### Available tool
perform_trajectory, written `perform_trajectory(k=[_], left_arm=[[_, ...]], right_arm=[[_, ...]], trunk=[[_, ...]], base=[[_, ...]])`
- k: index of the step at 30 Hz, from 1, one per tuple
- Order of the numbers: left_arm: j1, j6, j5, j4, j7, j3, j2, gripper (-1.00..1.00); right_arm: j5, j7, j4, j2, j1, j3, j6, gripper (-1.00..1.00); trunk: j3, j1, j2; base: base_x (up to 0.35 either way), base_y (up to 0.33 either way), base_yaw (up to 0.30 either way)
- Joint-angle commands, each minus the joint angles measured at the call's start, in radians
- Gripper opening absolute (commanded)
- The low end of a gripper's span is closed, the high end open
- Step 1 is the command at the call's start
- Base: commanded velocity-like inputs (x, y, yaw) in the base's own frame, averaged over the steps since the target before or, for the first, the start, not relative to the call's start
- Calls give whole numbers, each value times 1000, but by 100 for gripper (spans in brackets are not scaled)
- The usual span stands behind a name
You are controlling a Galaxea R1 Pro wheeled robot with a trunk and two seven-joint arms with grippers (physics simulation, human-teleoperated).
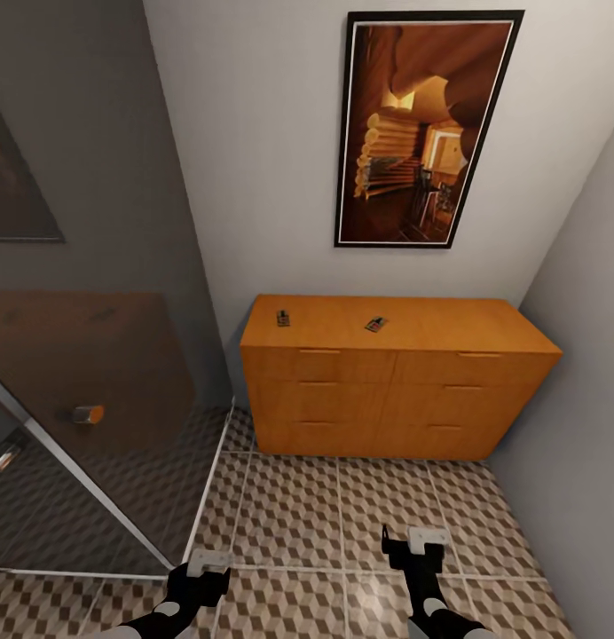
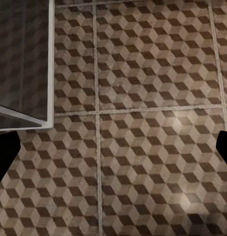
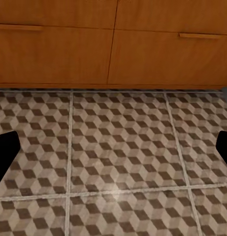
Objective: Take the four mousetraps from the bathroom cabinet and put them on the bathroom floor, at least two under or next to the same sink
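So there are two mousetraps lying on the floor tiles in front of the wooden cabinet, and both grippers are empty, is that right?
Not quite. The two mousetraps lie on the flat top of the cabinet, not on the floor tiles; the head view shows it. The rest holds: the left gripper and right gripper are both open and empty.

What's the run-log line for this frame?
mousetraps: two on cabinet top | left claw: open | right claw: open | both over bathroom floor

Two mousetraps (image 1: 283,318) (image 1: 375,324) lie apart on the cabinet (image 1: 449,324) top
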Motion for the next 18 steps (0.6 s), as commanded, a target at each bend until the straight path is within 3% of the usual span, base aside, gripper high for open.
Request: perform_trajectory(k=[1,7,13,14,16,18], left_arm=[[-2,-7,9,5,1,-9,-1,100],[-2,-7,7,5,1,-9,-3,100],[-2,-7,7,5,1,-9,-3,100],[-2,-7,7,5,1,-9,-3,100],[-2,-7,7,5,1,-9,-3,100],[-2,-7,7,5,1,-9,-3,100]], right_arm=[[-7,-4,1,0,-1,9,-3,100],[13,-7,-18,3,-1,13,27,100],[40,-8,-112,3,-1,14,140,100],[45,-8,-138,3,-1,14,163,100],[73,-10,-289,2,-1,15,313,100],[85,-10,-352,2,-1,15,379,100]], trunk=[[-2,1,-2],[-2,1,-2],[-2,1,-2],[-2,1,-2],[-2,1,-2],[-2,1,-2]], base=[[39,-1,0],[15,0,0],[3,0,0],[1,0,0],[0,0,0],[0,0,0]])
